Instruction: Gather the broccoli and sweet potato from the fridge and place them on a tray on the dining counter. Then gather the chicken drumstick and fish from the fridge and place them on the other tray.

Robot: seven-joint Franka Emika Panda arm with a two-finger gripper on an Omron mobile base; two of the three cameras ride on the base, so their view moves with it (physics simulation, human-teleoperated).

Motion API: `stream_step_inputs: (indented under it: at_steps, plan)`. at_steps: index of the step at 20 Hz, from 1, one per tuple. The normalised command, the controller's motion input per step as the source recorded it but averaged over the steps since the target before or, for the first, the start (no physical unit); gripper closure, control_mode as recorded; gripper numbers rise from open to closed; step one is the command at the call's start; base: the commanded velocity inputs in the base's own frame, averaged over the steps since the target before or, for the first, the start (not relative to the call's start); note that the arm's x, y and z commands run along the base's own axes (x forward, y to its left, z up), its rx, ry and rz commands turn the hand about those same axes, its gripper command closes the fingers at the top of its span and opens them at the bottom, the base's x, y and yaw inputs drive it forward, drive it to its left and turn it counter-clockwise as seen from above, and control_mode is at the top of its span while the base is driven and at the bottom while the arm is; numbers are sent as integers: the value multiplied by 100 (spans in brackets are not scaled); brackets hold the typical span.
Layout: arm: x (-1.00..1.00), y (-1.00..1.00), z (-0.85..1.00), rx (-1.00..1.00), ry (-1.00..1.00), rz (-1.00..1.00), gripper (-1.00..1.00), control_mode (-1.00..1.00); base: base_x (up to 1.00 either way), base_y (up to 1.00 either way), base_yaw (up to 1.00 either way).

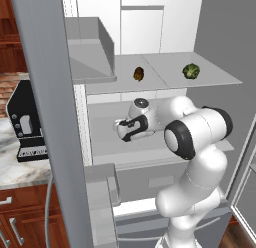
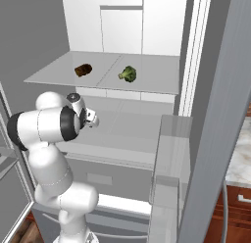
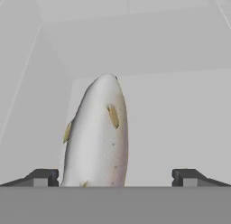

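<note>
The white jointed arm (image 1: pixel 195 142) folded at its elbow and reached forward, its dark two-fingered tool (image 3: pixel 115 177) spread fully wide

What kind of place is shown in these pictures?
Most likely a home kitchen: an open fridge with broccoli on its upper shelf, a fish lying lower, and a coffee machine on a marble counter.

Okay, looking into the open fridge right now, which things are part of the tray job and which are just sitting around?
Part of the job:
- fish, lying between the open fingers of the hand
- broccoli on the upper shelf
- brown sweet potato on that shelf, left of the broccoli in the left base view

Just sitting around:
- black coffee machine on the marble counter
</note>
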Motion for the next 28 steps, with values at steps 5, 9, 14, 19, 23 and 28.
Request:
stream_step_inputs:
  at_steps: [5, 9, 14, 19, 23, 28]
  plan:
    - [0, 0, -25, -2, 6, 0, -100, -100, 0, 0, 0]
    - [14, 0, -14, -1, 8, 0, -100, -100, 0, 0, 0]
    - [3, 0, 0, 0, 0, 0, -100, -100, 0, 0, 0]
    - [0, 0, 0, 0, 0, 0, -100, -100, 0, 0, 0]
    - [0, 0, 0, 0, 0, 0, -100, -100, 0, 0, 0]
    - [0, 0, 0, 0, 0, 0, 100, -100, 0, 0, 0]
